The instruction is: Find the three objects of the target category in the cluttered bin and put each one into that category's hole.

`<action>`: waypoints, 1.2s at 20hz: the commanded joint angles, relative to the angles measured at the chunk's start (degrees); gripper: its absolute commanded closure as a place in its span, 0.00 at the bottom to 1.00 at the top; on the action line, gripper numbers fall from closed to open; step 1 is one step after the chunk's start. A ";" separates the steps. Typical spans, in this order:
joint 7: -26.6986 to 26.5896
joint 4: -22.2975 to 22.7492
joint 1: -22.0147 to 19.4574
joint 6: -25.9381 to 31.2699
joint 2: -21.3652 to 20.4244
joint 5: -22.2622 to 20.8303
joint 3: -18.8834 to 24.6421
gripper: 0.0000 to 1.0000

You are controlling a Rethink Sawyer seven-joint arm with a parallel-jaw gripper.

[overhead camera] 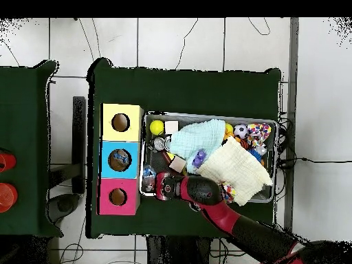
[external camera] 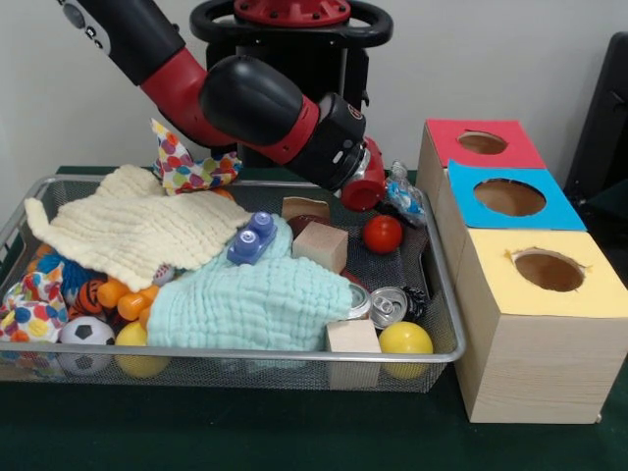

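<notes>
**Arm reached into the crowded basket near the three-hole box**

A green table (external camera: 294, 442) carried everything. On it sat a wire basket (external camera: 444, 294) packed with toys and cloths, and just beside the basket stood a wooden box (external camera: 530, 363) with three round holes on top, one in a red panel (external camera: 481, 143), one in a blue panel (external camera: 508, 196) and one in a yellow panel (external camera: 548, 270). In the overhead view something pale blue and white showed inside the blue hole, though what it was could not be told.

The red and black arm (external camera: 255, 108) came down over the far side of the basket, at the corner nearest the red panel. Its gripper (external camera: 365, 186) sat low over that corner; the jaws were hidden behind the wrist, so whether they were spread or closed, or held anything, could not be told.

Inside the basket, a cream cloth (external camera: 128, 231) lay over the side away from the box and a pale green cloth (external camera: 250, 304) covered the middle. A blue toy car (external camera: 251, 238) rested on the green cloth. Toward the box lay two wooden blocks (external camera: 320, 244), a red ball (external camera: 383, 234), a yellow ball (external camera: 405, 339) and a drink can (external camera: 389, 306). A small football (external camera: 86, 332) sat in the opposite near corner.
</notes>
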 commanded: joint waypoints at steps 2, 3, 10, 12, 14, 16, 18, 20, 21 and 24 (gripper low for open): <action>-4.76 0.10 -0.46 9.43 1.65 -1.88 4.25 0.00; -4.70 0.52 -0.63 9.02 1.81 -2.14 4.33 0.00; -3.51 0.89 -1.38 10.36 0.52 -2.12 5.44 0.00; -3.12 0.84 -1.48 10.39 0.54 -1.82 5.80 0.00; -2.82 0.80 -1.39 10.34 0.64 -1.57 6.20 0.00; -2.66 0.83 -1.43 10.22 0.63 -1.48 6.40 0.00; -2.79 0.86 -1.50 10.56 0.18 -1.70 6.25 0.00; -3.09 0.64 -1.64 11.27 -0.34 -1.89 6.03 0.00; -2.80 1.37 -1.97 11.19 -0.83 -1.89 6.28 0.00; -1.85 3.48 -3.18 11.79 -2.79 -1.57 7.39 0.00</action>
